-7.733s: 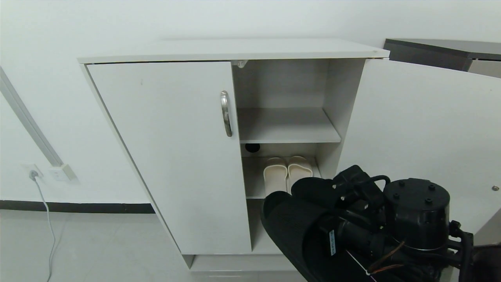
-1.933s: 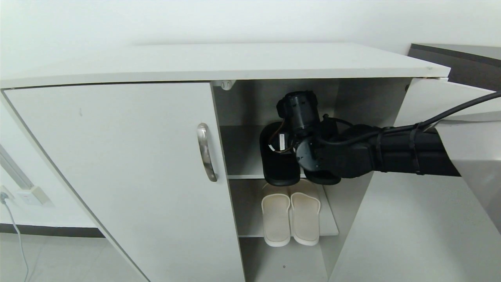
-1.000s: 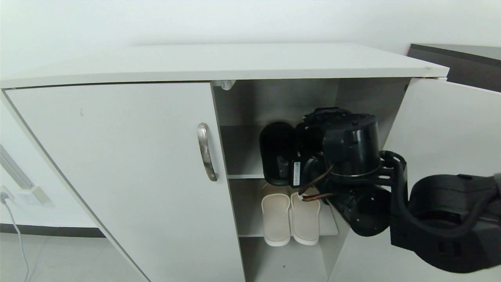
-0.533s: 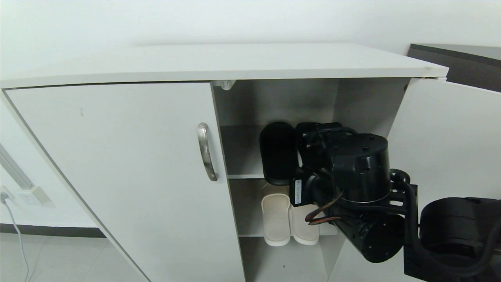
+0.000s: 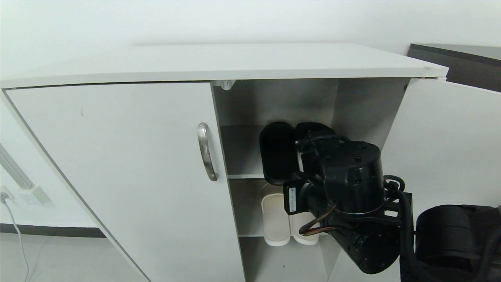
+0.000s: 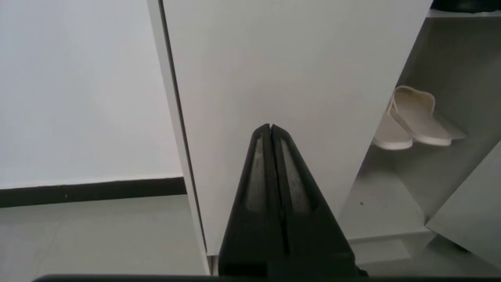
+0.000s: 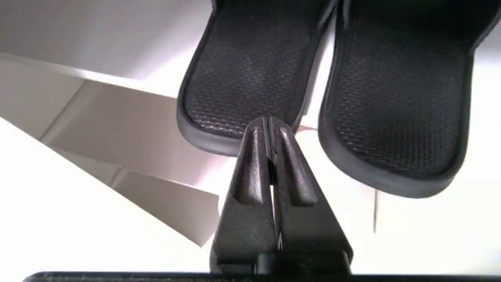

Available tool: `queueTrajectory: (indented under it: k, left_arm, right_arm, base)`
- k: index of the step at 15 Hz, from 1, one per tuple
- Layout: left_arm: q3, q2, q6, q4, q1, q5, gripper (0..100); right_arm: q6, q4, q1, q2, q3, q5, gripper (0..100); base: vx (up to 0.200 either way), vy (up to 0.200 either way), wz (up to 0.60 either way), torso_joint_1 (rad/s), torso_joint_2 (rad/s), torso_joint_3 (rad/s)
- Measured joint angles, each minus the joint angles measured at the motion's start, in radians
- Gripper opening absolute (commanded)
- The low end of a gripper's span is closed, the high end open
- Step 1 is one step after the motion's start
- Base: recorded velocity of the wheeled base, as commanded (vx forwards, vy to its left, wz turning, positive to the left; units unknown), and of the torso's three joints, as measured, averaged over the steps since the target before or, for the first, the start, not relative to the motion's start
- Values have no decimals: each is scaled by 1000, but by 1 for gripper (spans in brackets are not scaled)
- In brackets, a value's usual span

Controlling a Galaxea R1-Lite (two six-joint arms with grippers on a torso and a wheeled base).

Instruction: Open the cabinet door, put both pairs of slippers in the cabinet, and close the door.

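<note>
A: What does the head view show?
B: The cabinet [image 5: 235, 58] has its left door [image 5: 117, 164] closed, with a metal handle [image 5: 206, 150] on it, and its right door [image 5: 442, 145] swung wide open. The black slippers [image 5: 277, 152] lie side by side on the upper shelf [image 5: 240, 150], with the heels a little over its front edge. The cream slippers [image 5: 276, 219] lie on the lower shelf [image 5: 248, 211], 1 shelf under them. The right arm [image 5: 352, 184] is in front of the opening and covers part of both pairs.
A: And the left wrist view?
B: The left gripper [image 6: 270, 131] has its 2 fingers pressed together, with nothing between them. It is low, in front of the closed left door [image 6: 297, 78], above the floor [image 6: 94, 235]. The cream slippers [image 6: 415, 121] are well apart from it, inside the cabinet.
A: The right wrist view?
B: The right gripper [image 7: 270, 124] also has its fingers together and empty. It is just before the heels of the 2 black slippers [image 7: 403, 86]. I cannot tell if it touches them.
</note>
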Motion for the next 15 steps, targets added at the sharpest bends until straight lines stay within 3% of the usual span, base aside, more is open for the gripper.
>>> queueTrajectory:
  k: [15]
  left_arm:
    - [0,0,0,0,0,-1,0]
  right_arm:
    - [0,-51,-5,40,15,3,0]
  base:
    - [-200,0,0,3,1,3]
